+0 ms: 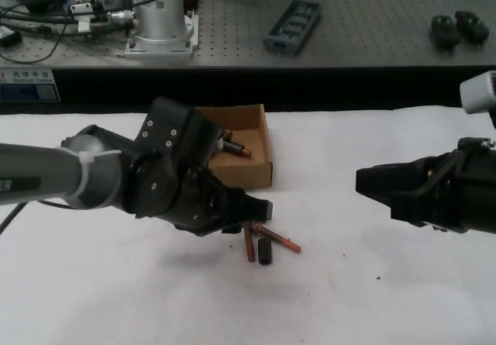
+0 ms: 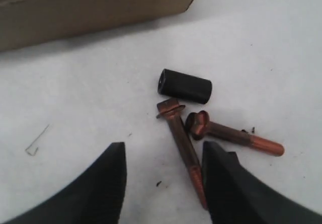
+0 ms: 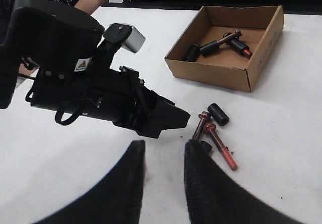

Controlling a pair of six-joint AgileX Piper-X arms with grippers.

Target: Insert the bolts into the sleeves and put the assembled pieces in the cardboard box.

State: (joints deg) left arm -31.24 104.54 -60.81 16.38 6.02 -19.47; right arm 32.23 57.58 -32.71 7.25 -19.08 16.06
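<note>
Sticker (image 3: 80, 65), unreadable, on arm (image 3: 60, 90) near bolts (image 3: 220, 146)

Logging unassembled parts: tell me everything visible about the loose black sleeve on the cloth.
The sleeve is a short, matt black cylinder lying on its side on the white cloth, hollow end showing, no bolt inside. It lies by the heads of two copper-coloured bolts, between the cardboard box and the open left claw, untouched.
</note>
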